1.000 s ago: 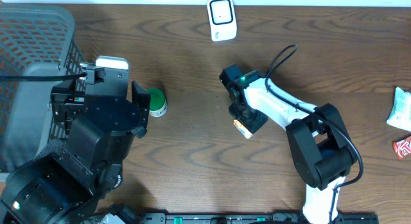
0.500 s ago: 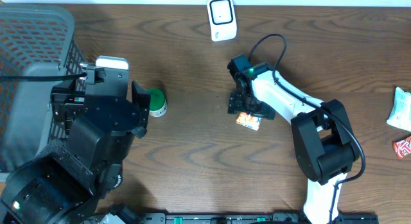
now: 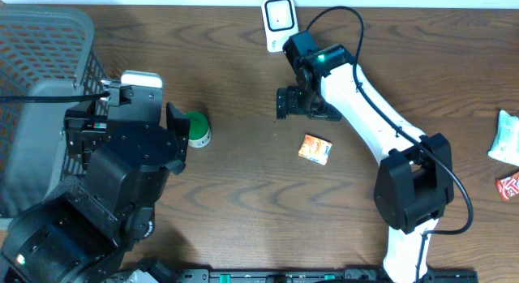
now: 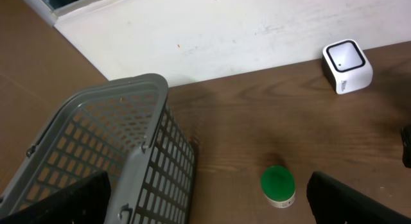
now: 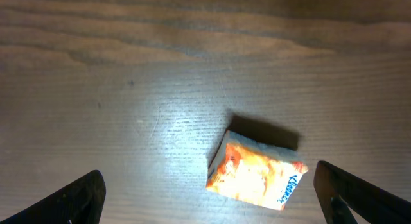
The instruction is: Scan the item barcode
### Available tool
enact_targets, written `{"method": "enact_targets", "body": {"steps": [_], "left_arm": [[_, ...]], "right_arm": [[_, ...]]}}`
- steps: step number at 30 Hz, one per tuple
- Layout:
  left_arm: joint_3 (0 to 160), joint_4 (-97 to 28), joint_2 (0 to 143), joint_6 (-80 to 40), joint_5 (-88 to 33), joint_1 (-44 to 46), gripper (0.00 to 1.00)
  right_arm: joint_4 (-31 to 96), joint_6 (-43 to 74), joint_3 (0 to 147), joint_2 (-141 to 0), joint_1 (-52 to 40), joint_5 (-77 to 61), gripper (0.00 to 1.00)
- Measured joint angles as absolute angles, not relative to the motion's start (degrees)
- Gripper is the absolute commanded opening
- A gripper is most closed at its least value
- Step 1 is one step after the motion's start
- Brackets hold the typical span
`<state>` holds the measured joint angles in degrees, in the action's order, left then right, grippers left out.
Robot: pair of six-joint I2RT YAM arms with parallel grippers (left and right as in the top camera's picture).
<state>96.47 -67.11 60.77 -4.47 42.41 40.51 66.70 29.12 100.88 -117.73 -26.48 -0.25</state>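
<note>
The item, a small orange tissue pack [image 3: 315, 148], lies flat on the brown table with nothing touching it. In the right wrist view the pack [image 5: 257, 170] sits low between the two dark fingers, and no barcode shows on it. My right gripper [image 3: 293, 102] hangs open above the table, up and left of the pack and just below the white scanner [image 3: 280, 23]. The scanner [image 4: 347, 66] stands at the table's far edge. My left gripper [image 4: 209, 208] is open and empty, over the gap between the basket and a green-lidded jar.
A grey mesh basket [image 3: 32, 88] fills the left side, and its rim [image 4: 138, 121] shows in the left wrist view. The green-lidded jar [image 3: 197, 128] stands next to the left arm. A white-green packet [image 3: 504, 137] and a red packet [image 3: 508, 186] lie at the right edge.
My right gripper opened and let the orange pack go onto the table, then moved away toward the scanner. The left arm has not moved.
</note>
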Motion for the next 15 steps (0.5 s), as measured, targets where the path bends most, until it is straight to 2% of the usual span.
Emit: {"method": "enact_targets", "body": {"steps": [15], "left_arm": [[96.47,-67.11,60.77,-4.47,42.41,40.51,0.98]], "right_arm": [[68.38,28.86,100.88,-117.73,-26.48,-0.71,0.99]]}}
